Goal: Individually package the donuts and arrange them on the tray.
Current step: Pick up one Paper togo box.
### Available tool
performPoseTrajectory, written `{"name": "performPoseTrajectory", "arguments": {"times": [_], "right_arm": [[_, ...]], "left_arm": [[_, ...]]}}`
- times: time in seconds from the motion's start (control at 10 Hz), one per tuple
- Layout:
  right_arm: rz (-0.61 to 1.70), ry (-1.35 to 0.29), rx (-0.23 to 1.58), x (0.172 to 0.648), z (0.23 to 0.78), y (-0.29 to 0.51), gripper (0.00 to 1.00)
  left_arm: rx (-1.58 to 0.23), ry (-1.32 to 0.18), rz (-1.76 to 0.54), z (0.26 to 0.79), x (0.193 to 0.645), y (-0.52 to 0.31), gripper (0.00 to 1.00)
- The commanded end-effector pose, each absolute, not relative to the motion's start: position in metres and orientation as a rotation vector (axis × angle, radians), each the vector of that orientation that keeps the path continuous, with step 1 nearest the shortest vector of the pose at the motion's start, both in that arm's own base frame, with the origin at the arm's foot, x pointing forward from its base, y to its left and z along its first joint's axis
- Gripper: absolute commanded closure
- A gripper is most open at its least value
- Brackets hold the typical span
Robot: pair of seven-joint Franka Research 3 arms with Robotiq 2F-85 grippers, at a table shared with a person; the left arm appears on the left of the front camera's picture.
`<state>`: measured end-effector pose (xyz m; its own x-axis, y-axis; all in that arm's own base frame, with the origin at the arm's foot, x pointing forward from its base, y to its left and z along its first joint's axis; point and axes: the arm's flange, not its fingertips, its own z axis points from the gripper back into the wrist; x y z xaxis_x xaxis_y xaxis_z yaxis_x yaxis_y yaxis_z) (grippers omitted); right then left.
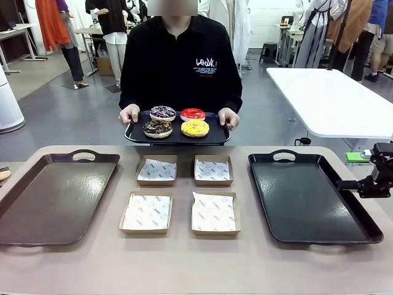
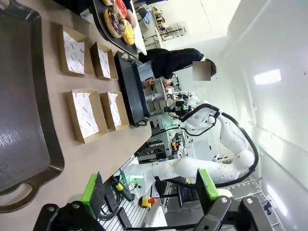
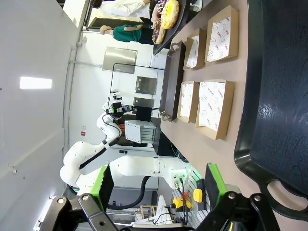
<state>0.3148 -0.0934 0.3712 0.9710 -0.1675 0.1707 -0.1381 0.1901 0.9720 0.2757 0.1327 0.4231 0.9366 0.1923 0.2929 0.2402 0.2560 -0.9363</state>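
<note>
- Both tools are idle: the left gripper [image 2: 148, 190] has its jaws spread wide with nothing between the green pads, and so does the right gripper [image 3: 159, 186].
- The donuts sit on a serving tray [image 1: 178, 141] that a person [image 1: 181, 61] holds just beyond the table's [image 1: 184, 264] far edge.
- On it, the purple donut [image 1: 163, 112] is at the far-left corner, the red donut [image 1: 193, 114] far-right, the chocolate donut [image 1: 158, 128] near-left and the yellow donut [image 1: 194, 128] near-right.
- Four lined boxes [image 1: 145, 213] wait mid-table, between the left tray [image 1: 52, 196] and the right tray [image 1: 307, 196].
- I expect the donuts to be light, soft and easily crushed, with icing that smears or sticks.
- I'd pinch across the ring's plain lower sides, gently, with the pads off the topping.
</note>
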Motion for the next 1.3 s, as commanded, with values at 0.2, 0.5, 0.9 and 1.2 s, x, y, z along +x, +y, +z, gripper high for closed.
{"name": "performPoseTrajectory", "arguments": {"times": [0.2,0.5,0.9,1.2], "right_arm": [[-0.02,-0.261,1.394,0.3147,0.3706,-0.0934,0.0],[-0.02,-0.261,1.394,0.3147,0.3706,-0.0934,0.0],[-0.02,-0.261,1.394,0.3147,0.3706,-0.0934,0.0],[-0.02,-0.261,1.394,0.3147,0.3706,-0.0934,0.0]], "left_arm": [[-1.34,-0.404,-0.041,0.4237,0.2767,0.1351,0.0],[-1.34,-0.404,-0.041,0.4237,0.2767,0.1351,0.0],[-1.34,-0.404,-0.041,0.4237,0.2767,0.1351,0.0],[-1.34,-0.404,-0.041,0.4237,0.2767,0.1351,0.0]]}}
